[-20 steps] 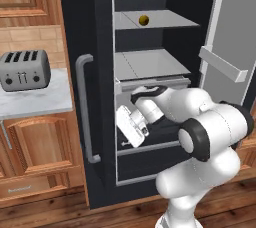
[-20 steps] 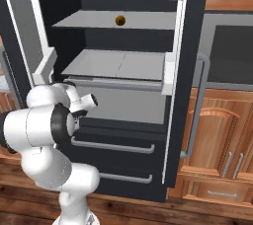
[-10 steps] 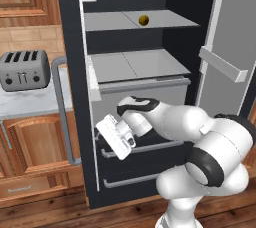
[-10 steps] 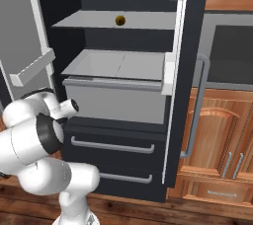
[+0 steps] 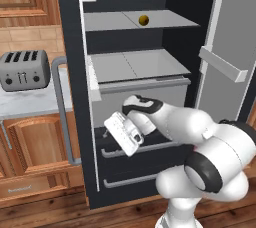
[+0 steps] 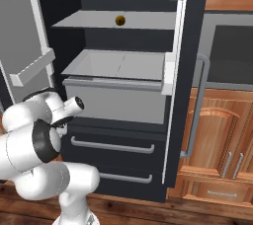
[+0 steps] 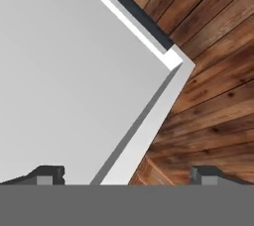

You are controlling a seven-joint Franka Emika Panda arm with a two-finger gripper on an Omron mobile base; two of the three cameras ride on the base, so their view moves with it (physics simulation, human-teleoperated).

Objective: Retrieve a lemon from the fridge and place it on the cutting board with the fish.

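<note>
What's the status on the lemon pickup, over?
Gripper open, empty, low by the fridge drawers. Lemon on upper shelf, untouched. Both doors open, path clear.

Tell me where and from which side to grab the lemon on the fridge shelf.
Grip the lemon across its middle, coming in from the open front of the fridge. It is small and round and sits alone on the upper shelf, so a level approach with the jaws on either side probably suits best.
</note>
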